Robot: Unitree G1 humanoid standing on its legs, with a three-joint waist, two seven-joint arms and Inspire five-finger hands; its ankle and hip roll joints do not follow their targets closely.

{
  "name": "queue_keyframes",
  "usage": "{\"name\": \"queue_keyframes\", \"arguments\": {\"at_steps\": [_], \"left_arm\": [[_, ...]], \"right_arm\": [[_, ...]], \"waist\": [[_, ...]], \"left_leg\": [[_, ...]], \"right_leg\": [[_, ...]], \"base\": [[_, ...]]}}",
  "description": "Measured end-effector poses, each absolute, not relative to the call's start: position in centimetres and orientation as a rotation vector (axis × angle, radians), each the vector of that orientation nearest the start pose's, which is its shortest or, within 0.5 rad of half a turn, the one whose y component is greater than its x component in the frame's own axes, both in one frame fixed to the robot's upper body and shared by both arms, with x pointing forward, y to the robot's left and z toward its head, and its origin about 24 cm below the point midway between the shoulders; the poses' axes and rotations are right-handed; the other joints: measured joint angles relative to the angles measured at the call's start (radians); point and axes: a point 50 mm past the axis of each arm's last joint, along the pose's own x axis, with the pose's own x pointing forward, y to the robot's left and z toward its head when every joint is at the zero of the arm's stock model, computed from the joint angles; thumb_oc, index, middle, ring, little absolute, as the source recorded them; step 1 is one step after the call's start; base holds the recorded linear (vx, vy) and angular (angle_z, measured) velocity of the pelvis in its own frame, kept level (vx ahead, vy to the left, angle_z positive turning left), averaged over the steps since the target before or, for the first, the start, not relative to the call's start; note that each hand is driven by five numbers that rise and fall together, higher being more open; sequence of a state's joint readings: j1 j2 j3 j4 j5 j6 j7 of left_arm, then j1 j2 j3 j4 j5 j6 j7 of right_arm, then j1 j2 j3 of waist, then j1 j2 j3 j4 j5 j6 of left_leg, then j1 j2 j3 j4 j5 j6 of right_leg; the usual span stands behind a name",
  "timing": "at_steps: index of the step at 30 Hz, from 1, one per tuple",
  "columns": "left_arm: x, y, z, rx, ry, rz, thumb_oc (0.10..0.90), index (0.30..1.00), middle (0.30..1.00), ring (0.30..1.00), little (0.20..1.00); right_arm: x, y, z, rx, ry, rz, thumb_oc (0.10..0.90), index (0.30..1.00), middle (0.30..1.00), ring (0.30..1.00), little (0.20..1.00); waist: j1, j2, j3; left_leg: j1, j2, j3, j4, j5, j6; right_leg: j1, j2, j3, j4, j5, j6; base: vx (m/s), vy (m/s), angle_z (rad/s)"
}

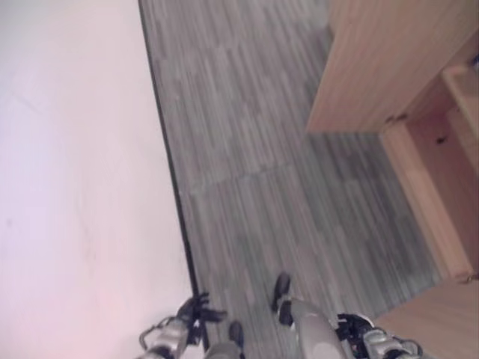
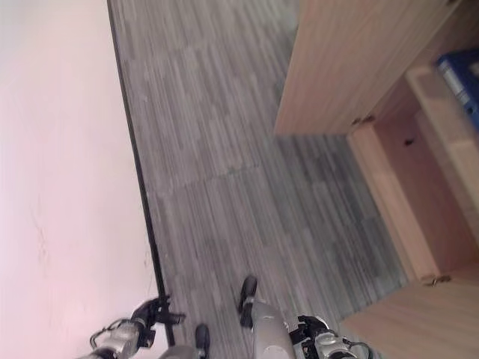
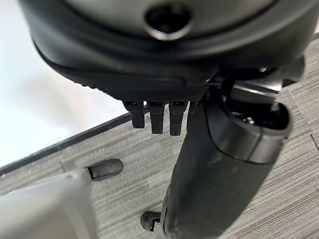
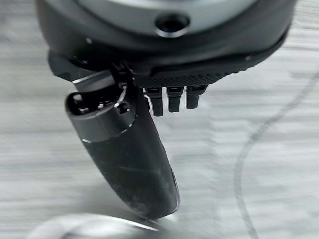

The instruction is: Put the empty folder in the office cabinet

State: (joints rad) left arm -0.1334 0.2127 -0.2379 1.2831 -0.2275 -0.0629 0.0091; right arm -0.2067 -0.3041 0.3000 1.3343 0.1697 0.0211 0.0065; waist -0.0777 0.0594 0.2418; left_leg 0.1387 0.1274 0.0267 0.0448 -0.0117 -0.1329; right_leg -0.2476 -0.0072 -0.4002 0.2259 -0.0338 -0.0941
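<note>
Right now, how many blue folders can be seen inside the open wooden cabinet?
1: a blue folder sits on a shelf of the light wooden cabinet, at the right eye view's right edge. More may be hidden beyond the frame.

Both arms hang low, the left one near the wall's dark baseboard (image 1: 179, 217). Left hand (image 1: 196, 308) sits right at the baseboard's near end, fingers (image 3: 156, 118) straight and loose, thumb extended, nothing in it. Right hand (image 4: 169, 79) is well off to the right of the baseboard, fingers (image 4: 172, 99) straight, thumb out, empty palm. From the head cameras the right hand is in view near the bottom frame edge, but its pose there is hard to read.
</note>
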Motion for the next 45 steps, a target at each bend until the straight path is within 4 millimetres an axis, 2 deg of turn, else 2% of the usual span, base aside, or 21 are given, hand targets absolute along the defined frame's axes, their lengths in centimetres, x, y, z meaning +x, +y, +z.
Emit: {"name": "queue_keyframes", "arguments": {"at_steps": [2,3,4,5,6,9,11,14,16,19,21,24,26,27,28,29,30,32,34,41,45], "left_arm": [[11.9,21.5,-15.9,0.156,1.152,0.067,0.8,0.9,0.9,0.9,0.9],[12.0,21.2,-15.9,0.157,1.155,0.059,0.8,0.9,0.9,0.9,0.9],[11.6,21.3,-16.1,0.161,1.168,0.058,0.8,0.9,0.9,0.9,0.9],[11.1,22.0,-16.1,0.173,1.183,0.069,0.8,0.9,0.9,0.9,0.9],[10.8,22.4,-16.1,0.181,1.195,0.09,0.8,0.9,0.9,0.9,0.9],[9.1,22.5,-16.4,0.164,1.23,0.091,0.8,0.9,0.9,0.9,0.9],[9.3,22.3,-16.4,0.148,1.227,0.078,0.8,0.9,0.9,0.9,0.9],[10.1,23.3,-16.0,0.133,1.185,0.129,0.8,0.9,0.9,0.9,0.9],[10.7,23.6,-15.7,0.123,1.154,0.147,0.8,0.9,0.9,0.9,0.9],[11.4,22.9,-15.7,0.092,1.123,0.15,0.8,0.9,0.9,0.9,0.9],[12.2,21.8,-15.7,0.044,1.1,0.143,0.8,0.9,0.9,0.9,0.9],[12.9,20.8,-15.6,-0.011,1.072,0.15,0.8,0.9,0.9,0.9,0.9],[11.2,20.8,-16.2,-0.013,1.132,0.162,0.8,0.9,0.9,0.9,0.9],[10.6,20.8,-16.3,-0.004,1.147,0.162,0.8,0.9,0.9,0.9,0.9],[10.6,21.2,-16.3,0.009,1.151,0.164,0.8,0.9,0.9,0.9,0.9],[10.5,22.1,-16.2,0.044,1.153,0.166,0.8,0.9,0.9,0.9,0.9],[10.3,22.4,-16.1,0.053,1.158,0.172,0.8,0.9,0.9,0.9,0.9],[10.0,23.1,-16.1,0.079,1.169,0.177,0.8,0.9,0.9,0.9,0.9],[9.1,23.2,-16.2,0.094,1.191,0.171,0.8,0.9,0.9,0.9,0.9],[6.1,23.2,-16.8,0.14,1.28,0.147,0.8,0.9,0.9,0.9,0.9],[4.8,22.7,-17.0,0.161,1.313,0.108,0.8,0.9,0.9,0.9,0.9]], "right_arm": [[14.5,-25.3,-14.3,-0.341,1.163,-0.052,0.8,0.9,0.9,0.9,0.9],[14.6,-25.7,-14.1,-0.348,1.154,-0.059,0.8,0.9,0.9,0.9,0.9],[14.1,-25.9,-14.2,-0.348,1.166,-0.064,0.8,0.9,0.9,0.9,0.9],[13.6,-25.3,-14.6,-0.334,1.18,-0.055,0.8,0.9,0.9,0.9,0.9],[12.5,-24.6,-15.1,-0.311,1.211,-0.04,0.8,0.9,0.9,0.9,0.9],[10.8,-23.3,-15.9,-0.294,1.257,-0.009,0.8,0.9,0.9,0.9,0.9],[10.4,-23.2,-16.1,-0.294,1.267,-0.007,0.8,0.9,0.9,0.9,0.9],[9.9,-23.1,-16.2,-0.287,1.288,-0.004,0.8,0.9,0.9,0.9,0.9],[9.7,-23.3,-16.2,-0.285,1.289,-0.009,0.8,0.9,0.9,0.9,0.9],[9.8,-23.9,-16.0,-0.297,1.287,-0.018,0.8,0.9,0.9,0.9,0.9],[9.4,-24.8,-15.9,-0.3,1.315,-0.046,0.8,0.9,0.9,0.9,0.9],[9.5,-26.0,-15.6,-0.301,1.318,-0.094,0.8,0.9,0.9,0.9,0.9],[9.3,-26.3,-15.5,-0.3,1.31,-0.102,0.8,0.9,0.9,0.9,0.9],[9.2,-26.4,-15.5,-0.303,1.31,-0.098,0.8,0.9,0.9,0.9,0.9],[9.3,-26.0,-15.6,-0.304,1.302,-0.087,0.8,0.9,0.9,0.9,0.9],[8.7,-25.2,-16.0,-0.28,1.322,-0.07,0.8,0.9,0.9,0.9,0.9],[8.5,-24.9,-16.1,-0.27,1.331,-0.068,0.8,0.9,0.9,0.9,0.9],[8.1,-24.4,-16.3,-0.258,1.346,-0.061,0.8,0.9,0.9,0.9,0.9],[7.8,-24.5,-16.3,-0.238,1.349,-0.083,0.8,0.9,0.9,0.9,0.9],[8.5,-25.3,-16.0,-0.291,1.329,-0.066,0.8,0.9,0.9,0.9,0.9],[8.8,-25.8,-15.8,-0.301,1.322,-0.077,0.8,0.9,0.9,0.9,0.9]], "waist": [[-0.004,0.005,-0.062],[-0.005,0.019,-0.078],[-0.007,0.013,-0.114],[-0.011,-0.014,-0.148],[0.002,-0.042,-0.164],[0.052,-0.065,-0.172],[0.055,-0.076,-0.167],[0.056,-0.121,-0.143],[0.06,-0.137,-0.13],[0.062,-0.097,-0.098],[0.092,-0.067,-0.078],[0.13,-0.034,-0.055],[0.118,-0.008,-0.081],[0.113,-0.001,-0.099],[0.106,-0.005,-0.113],[0.109,-0.045,-0.117],[0.11,-0.058,-0.121],[0.105,-0.074,-0.124],[0.121,-0.08,-0.126],[0.122,-0.05,-0.15],[0.132,-0.017,-0.167]], "left_leg": [[0.04,0.016,0.002,-0.008,0.063,-0.001],[0.051,0.025,-0.001,-0.024,0.083,-0.002],[0.05,0.037,-0.003,-0.033,0.078,-0.005],[0.054,0.012,0.002,-0.027,0.072,-0.012],[0.043,0.007,0.025,0.069,0.033,-0.039],[-0.065,0.03,0.017,0.417,0.004,-0.013],[-0.141,0.029,0.021,0.498,-0.051,0.014],[-0.275,-0.007,0.044,0.389,-0.091,0.03],[-0.318,-0.045,0.044,0.145,-0.038,0.014],[-0.365,-0.044,0.031,-0.009,0.056,0.012],[-0.398,-0.079,-0.087,-0.141,0.127,-0.057],[-0.402,-0.078,-0.163,-0.135,0.149,-0.034],[-0.303,-0.074,-0.213,-0.134,0.113,0.005],[-0.293,-0.078,-0.217,-0.133,0.136,0.015],[-0.292,-0.093,-0.186,-0.131,0.151,0.021],[-0.291,-0.122,-0.132,-0.131,0.151,0.037],[-0.289,-0.134,-0.112,-0.131,0.151,0.063],[-0.265,-0.169,-0.094,-0.13,0.176,0.133],[-0.239,-0.184,-0.038,-0.131,0.156,0.158],[-0.208,-0.224,0.044,-0.136,0.112,0.199],[-0.184,-0.213,0.08,-0.132,0.1,0.215]], "right_leg": [[0.007,-0.001,-0.001,0.079,-0.011,-0.015],[-0.069,-0.015,-0.007,0.213,-0.044,0.0],[-0.122,-0.017,0.002,0.217,-0.091,0.021],[-0.099,-0.034,0.017,0.081,-0.051,0.042],[-0.067,-0.027,0.031,0.018,-0.005,0.002],[0.081,0.046,0.101,-0.136,0.01,-0.031],[0.114,0.048,0.113,-0.164,0.025,-0.04],[0.185,0.014,0.145,-0.201,0.02,-0.037],[0.22,-0.008,0.17,-0.233,0.023,-0.02],[0.269,0.009,0.206,-0.265,0.014,-0.009],[0.314,0.014,0.261,-0.296,0.005,-0.004],[0.348,0.018,0.339,-0.292,0.012,0.034],[0.405,0.011,0.436,-0.305,-0.022,0.07],[0.4,0.007,0.45,-0.305,-0.032,0.092],[0.399,-0.014,0.452,-0.308,-0.045,0.109],[0.38,-0.074,0.453,-0.307,-0.052,0.136],[0.377,-0.092,0.452,-0.301,-0.048,0.146],[0.381,-0.12,0.44,-0.286,-0.065,0.173],[0.358,-0.151,0.446,-0.23,-0.082,0.198],[0.32,-0.207,0.441,-0.158,-0.078,0.261],[0.204,-0.203,0.431,0.066,-0.097,0.25]], "base": [[0.16,-0.058,-0.08],[0.12,-0.085,-0.04],[0.11,-0.123,0.08],[0.11,-0.163,0.11],[0.09,-0.139,-0.01],[0.08,-0.074,-0.6],[0.06,0.024,-0.31],[0.03,0.059,-0.19],[0.08,0.081,-0.25],[0.2,0.126,-0.22],[0.21,0.113,-0.52],[0.21,0.121,-1.15],[0.26,0.175,-1.45],[0.2,0.16,-1.0],[0.2,0.175,-1.04],[0.14,0.129,-0.89],[0.13,0.153,-0.8],[0.14,0.216,-0.43],[0.16,0.24,-0.59],[0.12,0.222,-0.37],[0.08,0.185,-0.35]]}}
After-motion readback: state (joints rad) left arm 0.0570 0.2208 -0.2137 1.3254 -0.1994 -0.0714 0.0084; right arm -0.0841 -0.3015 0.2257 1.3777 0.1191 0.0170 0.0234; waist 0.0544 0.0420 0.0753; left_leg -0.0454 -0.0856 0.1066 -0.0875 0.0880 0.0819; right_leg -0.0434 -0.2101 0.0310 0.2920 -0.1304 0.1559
